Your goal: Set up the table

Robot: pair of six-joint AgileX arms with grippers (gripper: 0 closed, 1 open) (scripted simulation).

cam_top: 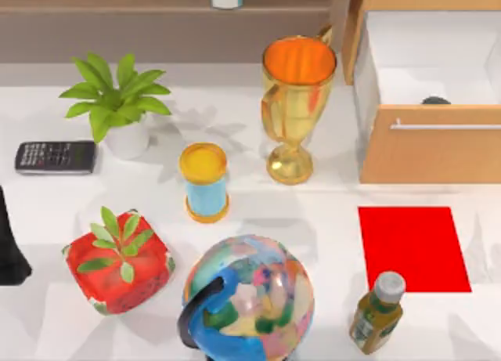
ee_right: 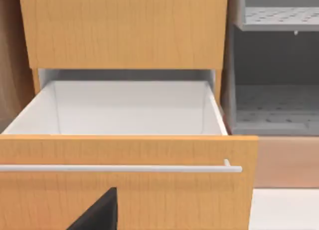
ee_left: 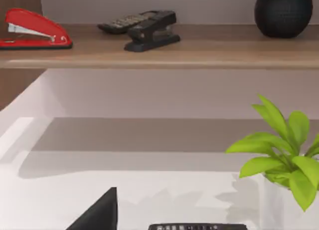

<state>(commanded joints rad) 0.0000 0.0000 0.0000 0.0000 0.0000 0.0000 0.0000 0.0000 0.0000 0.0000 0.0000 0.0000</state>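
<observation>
the broad white glossy counter (cam_top: 313, 220) runs across the whole top view and is crowded: a flat red rectangular mat (cam_top: 413, 247) lies toward its right edge, with a small green-labelled bottle with a grey cap (cam_top: 377, 312) touching or just off the mat's near left corner, a multicoloured globe on a dark arc stand (cam_top: 249, 298) at the near edge, and a tall golden trophy cup (cam_top: 296, 106) beside the light-brown wooden drawer cabinet (cam_top: 427, 146), whose drawer stands pulled out. toward the left edge sit a black calculator (cam_top: 55, 157), a leafy green plant in a white pot (cam_top: 117, 102), a red patterned pot with a small plant (cam_top: 117, 263) and a yellow-capped blue hourglass-like cylinder (cam_top: 204, 181). the likely risk is a reach knocking over the upright bottle or the top-heavy trophy, or clipping the open drawer front, because things stand close together. the left arm is a dark shape at the counter's left edge, the right arm faces the drawer; for each end effector i cannot tell how far open it is or whether it holds anything.
</observation>
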